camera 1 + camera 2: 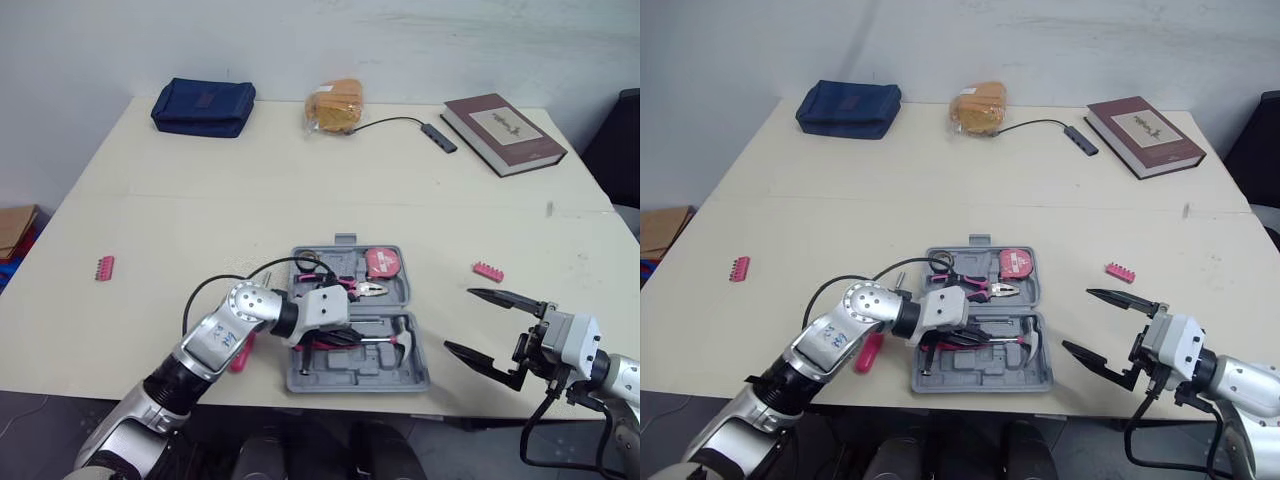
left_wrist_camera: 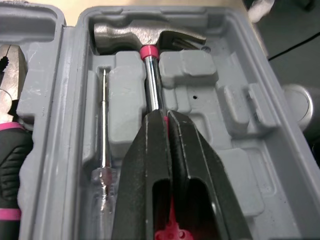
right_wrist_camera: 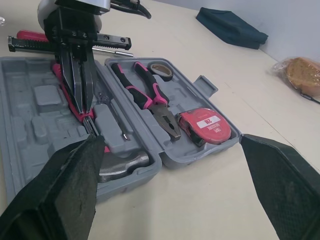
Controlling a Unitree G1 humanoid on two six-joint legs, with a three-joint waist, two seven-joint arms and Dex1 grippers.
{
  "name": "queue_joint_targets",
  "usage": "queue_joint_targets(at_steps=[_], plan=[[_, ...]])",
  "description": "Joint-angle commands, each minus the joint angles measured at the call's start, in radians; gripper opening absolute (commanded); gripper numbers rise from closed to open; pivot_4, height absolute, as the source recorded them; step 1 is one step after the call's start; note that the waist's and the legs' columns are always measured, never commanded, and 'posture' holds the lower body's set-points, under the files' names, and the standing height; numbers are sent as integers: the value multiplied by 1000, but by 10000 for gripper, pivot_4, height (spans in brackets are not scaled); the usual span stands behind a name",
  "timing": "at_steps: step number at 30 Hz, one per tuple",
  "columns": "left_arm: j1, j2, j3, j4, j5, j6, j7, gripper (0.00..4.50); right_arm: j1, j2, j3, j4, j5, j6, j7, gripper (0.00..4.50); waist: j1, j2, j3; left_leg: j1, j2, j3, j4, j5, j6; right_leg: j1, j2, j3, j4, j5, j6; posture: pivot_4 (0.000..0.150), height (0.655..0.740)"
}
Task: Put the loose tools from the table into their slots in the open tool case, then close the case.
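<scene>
Left gripper (image 2: 166,119) is pinched closed with the arm bent inward; right gripper (image 1: 459,319) gapes wide.

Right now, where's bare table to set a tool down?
Widest bare stretch: the table between the tool case and the far row of blue pouch, bread bag and book. Also free: between the left pink bit strip and the case. Crowded: the case's left side, with the left gripper shut over the hammer, and a pink screwdriver.
</scene>
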Motion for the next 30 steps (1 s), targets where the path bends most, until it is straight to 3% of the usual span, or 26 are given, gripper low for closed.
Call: queue_joint_targets(at_steps=[1,6,13,16,20,24,30], plan=[[48,57,-133,91,133,137,17,593,2,9,-14,-22,5,-19,-13,45000,-1,0,-9,1,0,0,0,0,0,1,0,0,0,0,0,1500,7400],[49,27,-75,88,82,69,27,593,6,13,-19,-24,1,-24,-25,45000,-2,2,-21,2,2,0,-2,-2,-1,4,0,1,-2,-5,-8,1500,7400],[49,33,200,107,-137,-254,-123,593,19,-15,-92,31,16,-41,-5,45000,-7,4,-14,-1,2,0,-2,-2,-2,-3,0,5,0,-4,-5,1500,7400],[59,71,342,108,-219,-331,-160,9125,36,-29,-142,98,8,-75,19,45000,-4,4,-6,-3,2,0,-1,-1,-2,-5,0,4,2,-3,-4,1500,7400],[97,116,472,80,-279,-327,-144,27103,46,-42,-194,183,-3,-128,35,45000,-4,6,-3,-5,1,0,-2,-2,-3,-8,0,1,2,-3,-3,1500,7400],[261,211,687,83,-330,-359,-135,44496,56,-63,-272,322,-15,-198,48,45000,-18,7,2,-5,2,3,-2,-4,-1,-9,0,0,1,-3,0,1500,7400],[479,273,1010,277,-312,-476,-11,44496,54,-78,-361,521,-32,-274,10,45000,-30,5,4,-6,4,5,-3,-5,-2,-13,-1,1,1,-4,0,1500,7400]])
